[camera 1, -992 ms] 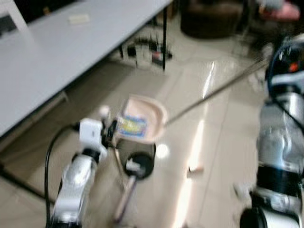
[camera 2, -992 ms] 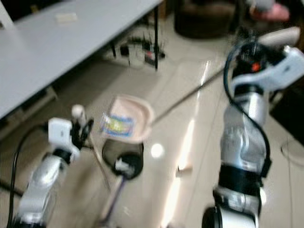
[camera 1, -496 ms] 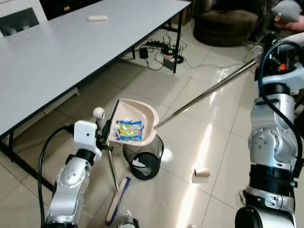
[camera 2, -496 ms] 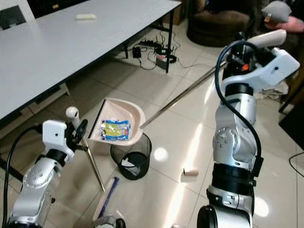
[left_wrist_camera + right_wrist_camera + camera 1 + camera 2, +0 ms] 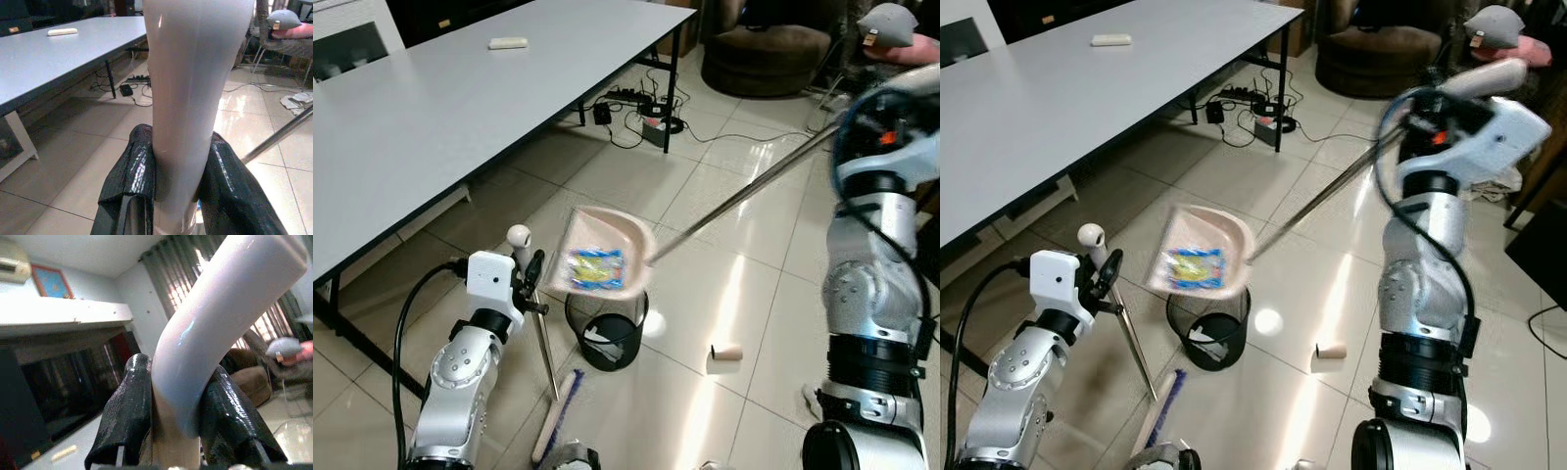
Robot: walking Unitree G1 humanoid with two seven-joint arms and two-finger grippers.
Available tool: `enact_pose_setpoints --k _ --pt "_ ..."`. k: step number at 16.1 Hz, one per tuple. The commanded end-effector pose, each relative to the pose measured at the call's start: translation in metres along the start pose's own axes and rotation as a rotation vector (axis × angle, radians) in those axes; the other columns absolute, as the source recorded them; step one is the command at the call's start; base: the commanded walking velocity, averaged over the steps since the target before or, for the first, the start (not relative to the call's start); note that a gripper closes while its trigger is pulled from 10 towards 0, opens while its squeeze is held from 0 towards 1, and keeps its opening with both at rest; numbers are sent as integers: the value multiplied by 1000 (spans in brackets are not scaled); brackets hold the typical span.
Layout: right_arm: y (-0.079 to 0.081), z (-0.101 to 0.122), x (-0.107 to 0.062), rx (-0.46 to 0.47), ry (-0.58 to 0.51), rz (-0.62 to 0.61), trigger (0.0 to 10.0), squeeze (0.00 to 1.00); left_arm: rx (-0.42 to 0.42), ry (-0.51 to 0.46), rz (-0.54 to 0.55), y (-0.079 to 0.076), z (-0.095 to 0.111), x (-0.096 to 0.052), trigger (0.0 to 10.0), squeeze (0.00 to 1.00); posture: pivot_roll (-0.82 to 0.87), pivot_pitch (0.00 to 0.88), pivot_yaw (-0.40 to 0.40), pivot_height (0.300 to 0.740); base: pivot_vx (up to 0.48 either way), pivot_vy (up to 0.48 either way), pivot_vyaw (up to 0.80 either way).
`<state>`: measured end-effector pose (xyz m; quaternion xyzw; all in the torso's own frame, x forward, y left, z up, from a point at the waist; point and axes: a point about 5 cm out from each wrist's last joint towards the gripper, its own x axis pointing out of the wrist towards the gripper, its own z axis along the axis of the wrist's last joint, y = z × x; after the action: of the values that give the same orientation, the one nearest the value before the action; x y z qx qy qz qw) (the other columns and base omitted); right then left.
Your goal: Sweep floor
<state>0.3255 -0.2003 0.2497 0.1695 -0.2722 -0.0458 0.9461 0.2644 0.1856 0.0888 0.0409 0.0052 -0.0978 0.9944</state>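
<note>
Hanging over the black wire-mesh waste bin [image 5: 607, 328], the pale pink plastic dustpan [image 5: 602, 257] is tipped on its side, its shallow scoop facing the camera and blurred at the edges. A crinkled yellow and blue wrapper [image 5: 596, 268] lies against the inside of the scoop. A long, thin, shiny metal pole [image 5: 744, 191] runs up from the dustpan to the right claw [image 5: 173, 404], high at the robot's right side; in the right wrist view the two ribbed black fingers [image 5: 129, 406] are pressed onto a smooth, curved white plastic handle, so the dustpan sits far down the pole from that claw, well apart from it.

The left claw [image 5: 178, 169] is low at the robot's left, just beside the dustpan's rim. Its textured black fingers [image 5: 134, 171] pinch a smooth pale broom handle [image 5: 190, 98], round in section with a ball-shaped top. The thin shaft slants down to the broom head [image 5: 560, 411], long and narrow with dark blue bristles, lying on the glossy beige tiled floor [image 5: 724, 294] near the bin.

A cardboard roll [image 5: 726, 351] lies on the tiles to the bin's right. A broad, matt grey-white surface [image 5: 431, 108] on black legs stands at the left, with a small pale oblong object [image 5: 508, 43] on it. Cables and a power strip [image 5: 641, 108] lie beneath its far end.
</note>
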Motion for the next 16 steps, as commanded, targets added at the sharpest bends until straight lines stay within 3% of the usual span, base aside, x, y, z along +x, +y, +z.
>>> enact_pose_setpoints --k 1,6,9,12,16 --pt "11 11 7 -21 -70 60 10000 0 23 -47 -17 -1 13 4 10000 0 4 74 51 740 0 0 0" --pt "35 0 0 -195 -81 266 10000 0 34 -31 -18 -1 10 1 10000 0 4 84 42 740 0 0 0" --pt "50 -9 -10 -204 -99 352 10000 0 33 -29 -19 -2 9 1 10000 0 6 91 46 740 0 0 0" --pt "77 -23 -24 -214 -114 522 10000 0 39 -23 -27 0 8 -1 10000 0 9 95 49 740 0 0 0" --pt "109 -34 -41 -305 -144 760 10000 0 38 -20 -29 -2 7 -2 10000 0 7 96 41 740 0 0 0"
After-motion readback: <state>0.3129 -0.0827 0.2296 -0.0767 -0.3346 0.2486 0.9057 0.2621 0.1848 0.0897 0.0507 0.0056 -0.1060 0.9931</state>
